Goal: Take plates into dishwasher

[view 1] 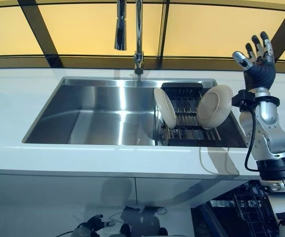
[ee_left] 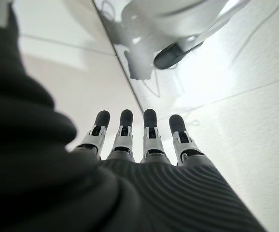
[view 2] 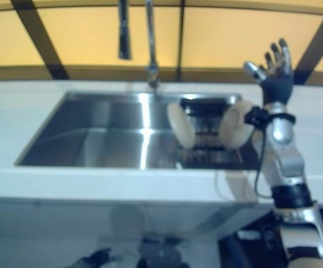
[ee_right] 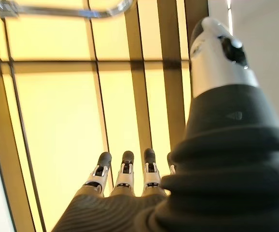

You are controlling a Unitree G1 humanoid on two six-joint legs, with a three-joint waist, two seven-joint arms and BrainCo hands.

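Observation:
Two cream plates stand on edge in a dark rack (view 1: 184, 118) in the right part of the steel sink (view 1: 98, 116). One plate (view 1: 164, 107) leans at the rack's left, the other plate (view 1: 214, 106) at its right. My right hand (view 1: 256, 55) is raised above the counter, right of the right plate, fingers straight and spread, holding nothing. My left hand (view 1: 90, 225) hangs low below the counter edge, fingers straight in the left wrist view (ee_left: 134, 140), empty.
A tall tap (view 1: 132, 34) rises behind the sink. White counter (view 1: 14, 106) surrounds the sink. An open dishwasher rack (view 1: 246, 207) shows at the lower right, below the counter. White cabinet fronts (view 1: 83, 197) lie under the counter edge.

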